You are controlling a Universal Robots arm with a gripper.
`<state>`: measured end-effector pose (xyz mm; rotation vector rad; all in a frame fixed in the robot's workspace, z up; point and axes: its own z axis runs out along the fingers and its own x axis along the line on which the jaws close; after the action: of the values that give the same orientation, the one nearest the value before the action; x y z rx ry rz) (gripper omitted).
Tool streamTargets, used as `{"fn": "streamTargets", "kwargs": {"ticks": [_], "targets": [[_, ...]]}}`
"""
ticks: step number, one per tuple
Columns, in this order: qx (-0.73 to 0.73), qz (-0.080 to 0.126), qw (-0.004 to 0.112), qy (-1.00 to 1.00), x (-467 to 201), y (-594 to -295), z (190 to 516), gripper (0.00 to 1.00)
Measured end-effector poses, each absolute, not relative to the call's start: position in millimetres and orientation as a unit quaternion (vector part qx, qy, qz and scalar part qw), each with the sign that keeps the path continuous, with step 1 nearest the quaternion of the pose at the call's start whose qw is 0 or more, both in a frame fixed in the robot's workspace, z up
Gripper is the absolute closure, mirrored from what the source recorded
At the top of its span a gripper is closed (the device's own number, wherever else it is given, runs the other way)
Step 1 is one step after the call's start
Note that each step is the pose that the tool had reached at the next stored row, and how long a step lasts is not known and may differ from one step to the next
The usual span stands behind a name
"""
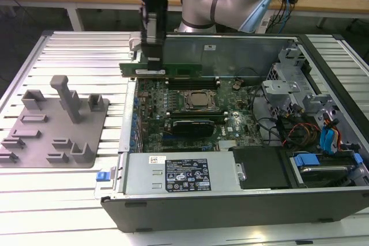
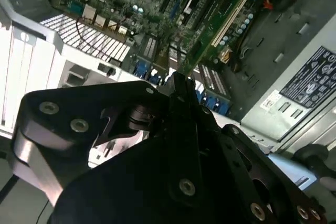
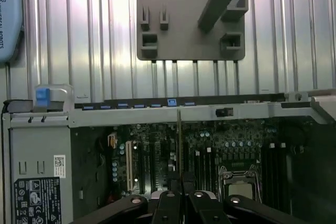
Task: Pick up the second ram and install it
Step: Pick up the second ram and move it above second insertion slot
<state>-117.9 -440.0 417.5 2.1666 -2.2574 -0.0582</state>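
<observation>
Exterior view, slatted table (image 1: 57, 200), open computer case (image 1: 230, 208) holding motherboard (image 1: 153, 93) and power supply (image 1: 144, 174) with black and white printed labels (image 1: 187, 176), grey fixture plate (image 1: 40, 136) beside it, gripper (image 1: 151, 61) clamped on the second ram (image 1: 181, 69), level above the motherboard's far slots.

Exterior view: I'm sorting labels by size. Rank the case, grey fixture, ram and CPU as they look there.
1. case
2. grey fixture
3. ram, held raised in the pincer, so nearness may flatter it
4. CPU
</observation>
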Motion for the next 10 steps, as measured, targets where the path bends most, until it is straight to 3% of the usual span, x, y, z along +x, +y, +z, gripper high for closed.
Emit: {"fn": "streamTargets", "kwargs": {"ticks": [10], "targets": [[0.692, -0.031, 0.019, -0.721, -66.6, -426.6, 406.3, 0.91]]}}
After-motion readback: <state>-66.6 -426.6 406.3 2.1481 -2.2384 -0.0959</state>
